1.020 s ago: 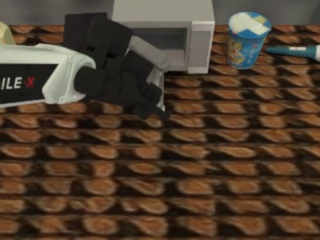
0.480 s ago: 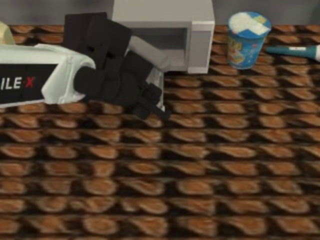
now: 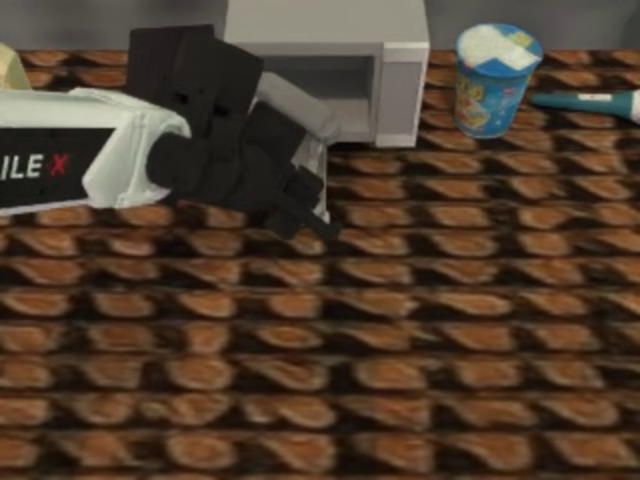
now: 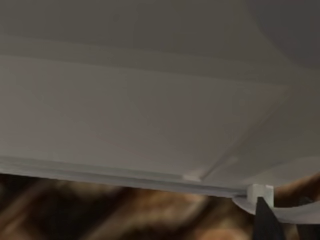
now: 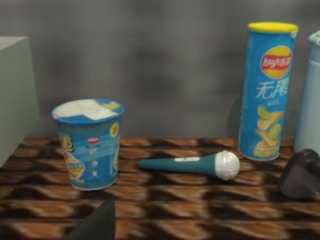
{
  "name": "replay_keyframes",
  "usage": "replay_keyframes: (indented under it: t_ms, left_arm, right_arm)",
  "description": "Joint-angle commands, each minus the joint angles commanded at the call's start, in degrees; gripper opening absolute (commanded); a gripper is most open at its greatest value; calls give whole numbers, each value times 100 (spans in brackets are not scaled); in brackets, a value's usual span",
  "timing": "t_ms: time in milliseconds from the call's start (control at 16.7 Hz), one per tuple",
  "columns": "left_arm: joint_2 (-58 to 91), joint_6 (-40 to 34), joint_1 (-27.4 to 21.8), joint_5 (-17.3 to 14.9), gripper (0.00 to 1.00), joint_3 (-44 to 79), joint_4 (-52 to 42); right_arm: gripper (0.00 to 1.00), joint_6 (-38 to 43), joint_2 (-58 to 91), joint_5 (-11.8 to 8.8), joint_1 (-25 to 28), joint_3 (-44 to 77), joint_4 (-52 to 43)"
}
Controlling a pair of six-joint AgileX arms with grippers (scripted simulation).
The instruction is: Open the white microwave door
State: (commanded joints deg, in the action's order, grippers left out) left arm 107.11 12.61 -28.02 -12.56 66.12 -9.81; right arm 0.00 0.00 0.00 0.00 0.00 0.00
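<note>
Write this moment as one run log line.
left gripper: at white microwave door | door: swung open | white microwave: cavity visible | right arm: not in top view

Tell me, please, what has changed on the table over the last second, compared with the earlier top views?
Nothing has visibly changed. The left gripper stays at the edge of the white microwave door, which remains swung open from the white microwave. The cup and microphone have not moved.
</note>
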Motion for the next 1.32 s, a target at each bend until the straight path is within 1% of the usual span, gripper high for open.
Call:
replay_keyframes:
  t_ms: [120,600,1320]
  left_arm:
    - [1,-16,-38,-53,0,-9,-8]
    - [-88,426,179,-331,0,-98,-96]
    - [-88,426,179,-331,0,-98,-96]
  right_arm:
    - [100,0,0,0,0,0,0]
    - [100,0,0,0,0,0,0]
    - [100,0,0,0,0,0,0]
